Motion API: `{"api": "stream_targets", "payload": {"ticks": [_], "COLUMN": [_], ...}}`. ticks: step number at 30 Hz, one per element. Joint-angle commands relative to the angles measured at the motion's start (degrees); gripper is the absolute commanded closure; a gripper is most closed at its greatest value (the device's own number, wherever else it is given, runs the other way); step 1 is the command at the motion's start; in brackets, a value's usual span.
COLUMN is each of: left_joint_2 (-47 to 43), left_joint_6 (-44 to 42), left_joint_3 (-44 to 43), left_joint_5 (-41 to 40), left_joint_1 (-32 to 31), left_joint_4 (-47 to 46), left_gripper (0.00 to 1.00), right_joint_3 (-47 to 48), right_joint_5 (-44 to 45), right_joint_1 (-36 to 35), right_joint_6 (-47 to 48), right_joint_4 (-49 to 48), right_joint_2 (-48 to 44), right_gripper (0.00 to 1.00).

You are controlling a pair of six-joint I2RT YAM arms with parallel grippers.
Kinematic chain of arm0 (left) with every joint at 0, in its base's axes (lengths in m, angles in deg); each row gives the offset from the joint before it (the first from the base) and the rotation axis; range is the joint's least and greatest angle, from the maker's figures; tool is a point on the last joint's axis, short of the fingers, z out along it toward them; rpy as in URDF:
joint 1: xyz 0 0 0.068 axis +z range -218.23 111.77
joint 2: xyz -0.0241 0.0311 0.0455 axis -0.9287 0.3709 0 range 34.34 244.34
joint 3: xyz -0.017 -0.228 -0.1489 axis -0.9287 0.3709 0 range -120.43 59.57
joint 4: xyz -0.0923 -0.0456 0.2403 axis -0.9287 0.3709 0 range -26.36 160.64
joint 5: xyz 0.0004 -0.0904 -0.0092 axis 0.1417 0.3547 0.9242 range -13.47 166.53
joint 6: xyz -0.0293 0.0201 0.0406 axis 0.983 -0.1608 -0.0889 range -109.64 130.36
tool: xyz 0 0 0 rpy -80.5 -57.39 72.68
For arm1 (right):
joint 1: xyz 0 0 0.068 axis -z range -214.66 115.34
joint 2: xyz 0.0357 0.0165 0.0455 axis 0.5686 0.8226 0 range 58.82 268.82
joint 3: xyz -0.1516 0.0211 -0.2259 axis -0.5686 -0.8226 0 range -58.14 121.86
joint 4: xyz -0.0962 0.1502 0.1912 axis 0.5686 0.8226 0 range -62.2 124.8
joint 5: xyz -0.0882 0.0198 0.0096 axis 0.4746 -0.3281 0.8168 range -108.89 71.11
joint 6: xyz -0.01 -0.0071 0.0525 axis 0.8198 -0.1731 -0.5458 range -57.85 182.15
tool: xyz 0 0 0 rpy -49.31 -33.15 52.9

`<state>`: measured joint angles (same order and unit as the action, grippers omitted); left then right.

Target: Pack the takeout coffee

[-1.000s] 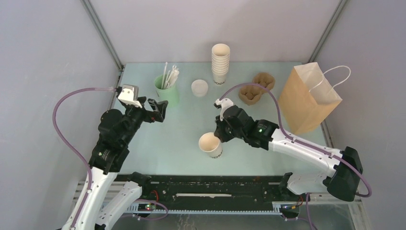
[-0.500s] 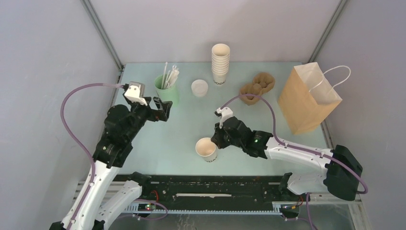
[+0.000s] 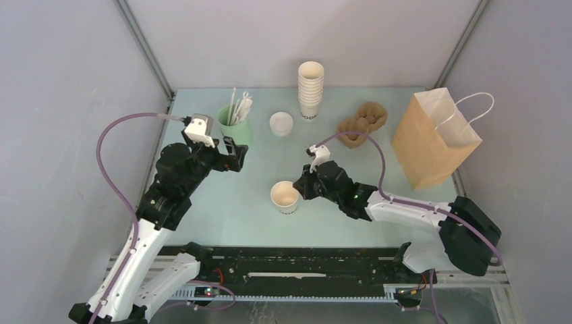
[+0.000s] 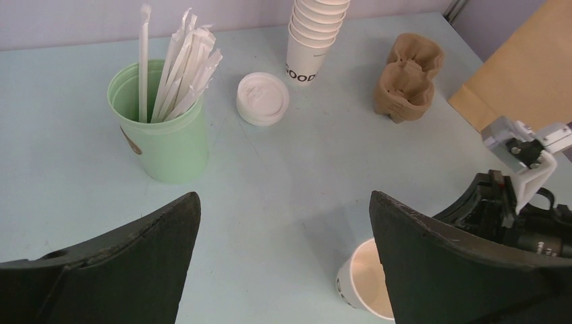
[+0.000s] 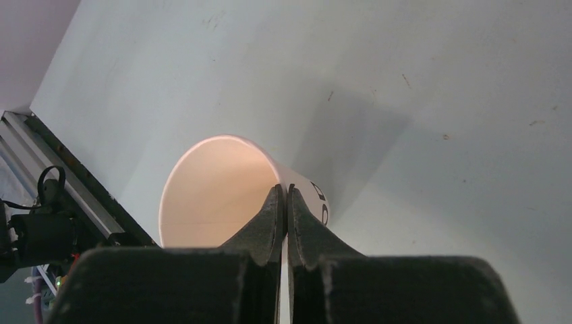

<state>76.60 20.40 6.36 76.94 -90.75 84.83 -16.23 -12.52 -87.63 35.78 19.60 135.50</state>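
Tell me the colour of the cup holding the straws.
The cup is mint green; the left wrist view shows it best.

Takeout coffee: a small white paper cup, lidless, with a pale cream interior and dark lettering on its side, stands roughly upright over the near middle of the desk; whether its base touches the desk cannot be told. Its wall at the rim is pinched between the closed fingers of the right gripper, one finger inside and one outside. A round white plastic lid lies flat towards the far side of the desk, well apart from the cup.
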Motion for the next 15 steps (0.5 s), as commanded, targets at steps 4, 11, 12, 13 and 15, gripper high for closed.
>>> {"api": "stream_targets", "payload": {"ticks": [4,11,12,13,15], "left_joint_2": [-1.0,-1.5,-1.6,-1.7,-1.8], "left_joint_6": [-0.2,-0.1,0.0,0.0,0.1], "left_joint_3": [-0.9,-0.9,-0.9,-0.9,-0.8], "left_joint_5": [0.4,1.1,1.2,1.2,1.2], "left_joint_1": [-0.4,-0.5,-0.5,-0.5,-0.6], "left_joint_4": [-0.9,-1.0,-1.0,-1.0,-1.0], "left_gripper": [0.00,0.00,0.00,0.00,0.00], "right_joint_3": [3.8,11.3,13.9,16.4,23.1], "right_joint_5": [-1.2,3.6,4.0,5.2,8.3], "right_joint_1": [-1.2,4.4,5.9,7.5,10.3], "right_joint_6": [-1.8,0.7,0.7,1.0,1.6], "right_joint_4": [-4.7,2.8,3.5,3.5,4.7], "right_joint_2": [4.6,4.2,6.3,9.0,15.8], "right_gripper": [0.70,0.28,0.29,0.31,0.32]}}
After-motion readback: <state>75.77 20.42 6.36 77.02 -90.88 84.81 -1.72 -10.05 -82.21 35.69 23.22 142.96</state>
